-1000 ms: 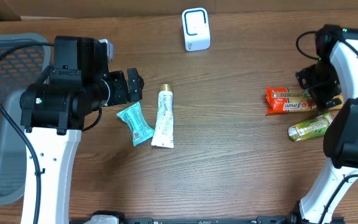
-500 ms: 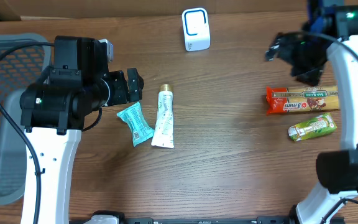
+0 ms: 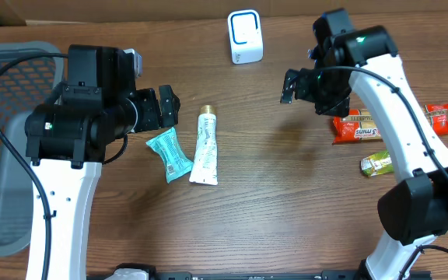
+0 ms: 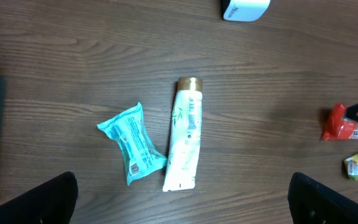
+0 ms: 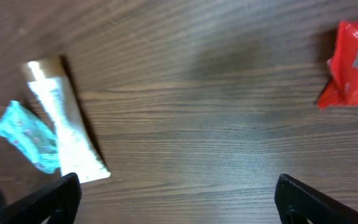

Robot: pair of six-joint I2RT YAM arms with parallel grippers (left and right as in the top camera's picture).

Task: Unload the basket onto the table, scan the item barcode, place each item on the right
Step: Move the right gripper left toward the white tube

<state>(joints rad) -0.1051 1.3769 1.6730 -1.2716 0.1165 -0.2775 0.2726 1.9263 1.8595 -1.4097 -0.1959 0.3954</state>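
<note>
— Where's the item?
— The white plastic tube with a gold cap point(image 3: 204, 149) lies flat on the wooden table point(image 3: 286, 210). A crumpled teal packet point(image 3: 168, 155) lies just beside the tube.
— And the scanner?
— The white, blue-trimmed box scanner point(image 3: 245, 36) stands beyond the tube's cap, well apart.
— Claws?
— Both are spread wide and empty: the left gripper point(image 3: 168, 106) near the packet, the right gripper point(image 3: 295, 87) between the tube and a red spaghetti packet point(image 3: 356, 127).
</note>
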